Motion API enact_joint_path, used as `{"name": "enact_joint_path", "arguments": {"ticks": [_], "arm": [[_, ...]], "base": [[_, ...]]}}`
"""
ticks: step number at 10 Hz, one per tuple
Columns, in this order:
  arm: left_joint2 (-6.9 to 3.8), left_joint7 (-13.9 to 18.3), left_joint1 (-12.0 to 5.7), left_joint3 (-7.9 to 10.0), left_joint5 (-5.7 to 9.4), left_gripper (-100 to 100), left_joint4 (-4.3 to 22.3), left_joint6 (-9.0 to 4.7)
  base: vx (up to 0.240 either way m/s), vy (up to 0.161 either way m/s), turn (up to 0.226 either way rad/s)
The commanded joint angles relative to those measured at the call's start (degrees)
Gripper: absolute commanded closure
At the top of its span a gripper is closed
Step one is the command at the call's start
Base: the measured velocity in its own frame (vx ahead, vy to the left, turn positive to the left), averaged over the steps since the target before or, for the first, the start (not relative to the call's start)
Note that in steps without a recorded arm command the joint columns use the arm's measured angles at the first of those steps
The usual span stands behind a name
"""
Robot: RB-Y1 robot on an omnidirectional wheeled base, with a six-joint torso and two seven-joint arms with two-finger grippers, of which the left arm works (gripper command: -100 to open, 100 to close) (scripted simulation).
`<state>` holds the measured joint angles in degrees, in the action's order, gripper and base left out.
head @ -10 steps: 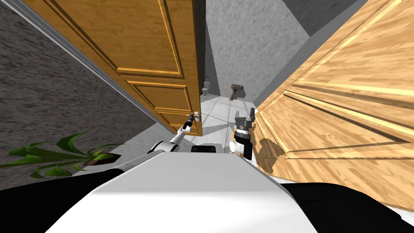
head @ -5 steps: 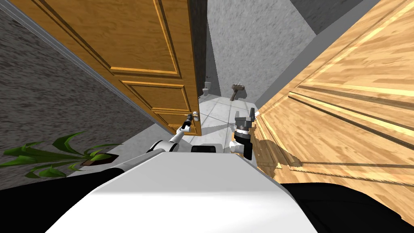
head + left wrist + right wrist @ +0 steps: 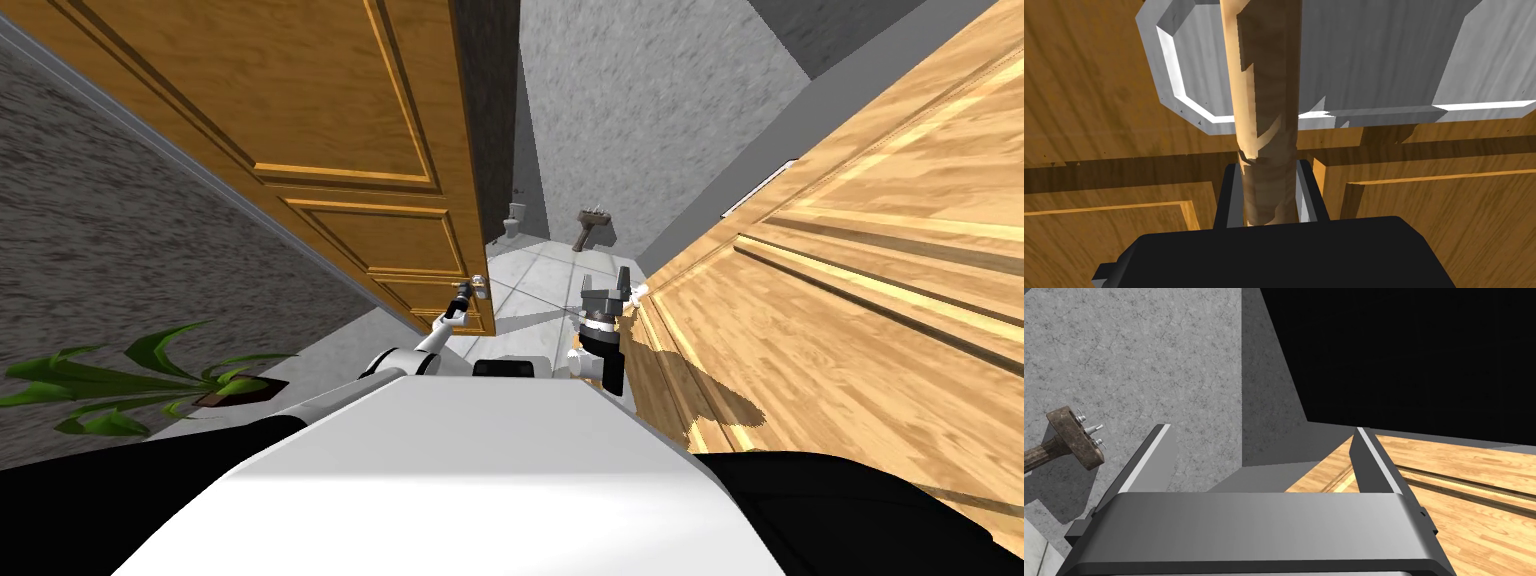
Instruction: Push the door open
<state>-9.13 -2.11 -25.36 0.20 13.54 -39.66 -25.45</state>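
Door: the brown panelled wooden door (image 3: 330, 120) stands ajar on my left, with its free edge at the middle of the head view.
Handle: a tan, rod-shaped lever handle (image 3: 1264, 100) on a grey backplate (image 3: 1374, 60), low on the door near its free edge.
Left gripper: my left gripper (image 3: 1269, 167) is closed on the handle. Both fingers (image 3: 1230, 195) press its sides near the free end.
Right gripper: my right gripper (image 3: 1261, 428) hangs with its fingers spread wide and nothing between them, just beside a lighter wooden door (image 3: 850, 330) on my right.
Change over the last second: the door's free edge has swung further to my left and the gap has widened. My left gripper has gone with the handle. More of the grey wall (image 3: 640, 110) shows, and my head view has shifted a little too.
Beyond the gap: a pale tiled floor (image 3: 540, 275), a small toilet (image 3: 514, 218) and a brown pedestal sink (image 3: 590, 225) against the grey wall.
Left of the door: a green potted plant (image 3: 130, 385) on the floor.
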Motion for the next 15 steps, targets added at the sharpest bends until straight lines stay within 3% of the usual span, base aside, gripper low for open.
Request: {"name": "enact_joint_path", "arguments": {"ticks": [1,3,15], "arm": [[-0.30,-0.14,-0.31,0.64,0.13,100,0.36,-0.26],[-0.29,-0.16,0.00,0.69,0.14,100,0.48,-0.12],[-3.07,-2.31,0.40,7.60,2.07,100,2.15,-0.96]], "base": [[0.124,-0.082,0.035],[0.113,-0.064,0.034],[0.179,-0.074,0.054]]}}
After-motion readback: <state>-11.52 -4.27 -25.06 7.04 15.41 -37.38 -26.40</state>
